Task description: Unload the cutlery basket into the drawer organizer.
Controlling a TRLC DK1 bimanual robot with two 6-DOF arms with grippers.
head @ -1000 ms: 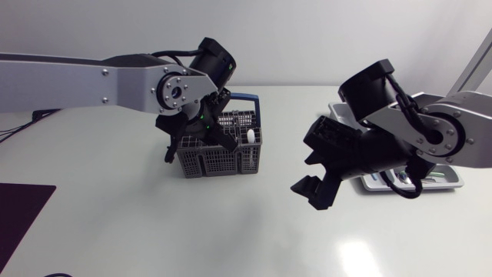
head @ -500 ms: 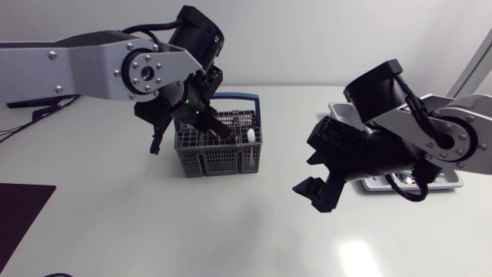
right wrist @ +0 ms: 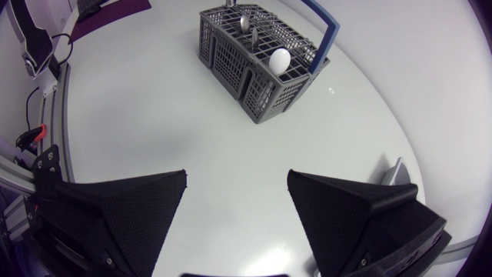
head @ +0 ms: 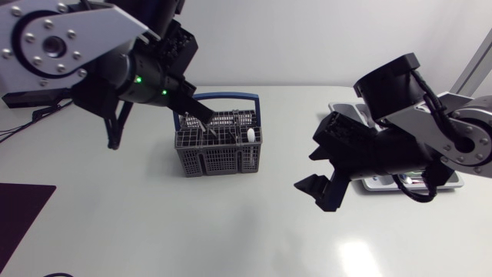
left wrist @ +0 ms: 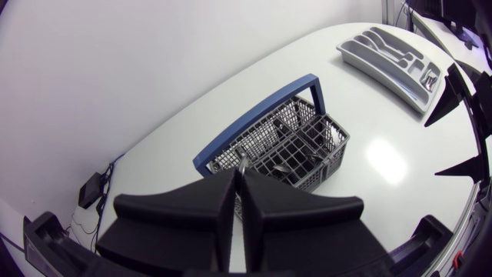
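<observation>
Left gripper [left wrist: 239, 175] lifted since earlier; now above basket [head: 217, 151], nearly closed, apparently pinching thin utensil [left wrist: 241, 160]. Right gripper [right wrist: 238, 181] spread wide, near organizer [left wrist: 388, 54].

I saw the cutlery basket [head: 219, 148], dark grey mesh with a blue hoop handle [head: 223, 98], standing upright at the overhead frame's centre. A white-tipped utensil [head: 250, 135] stood inside. My left gripper [left wrist: 239, 175] pinched one metal handle [left wrist: 242, 160] at the basket's rear. The light grey drawer organizer [left wrist: 390, 60] lay flat, well apart to the right.

No words, numbers or signs can be read on the basket [head: 219, 150], organizer [left wrist: 396, 58] or bench [head: 192, 231].
</observation>
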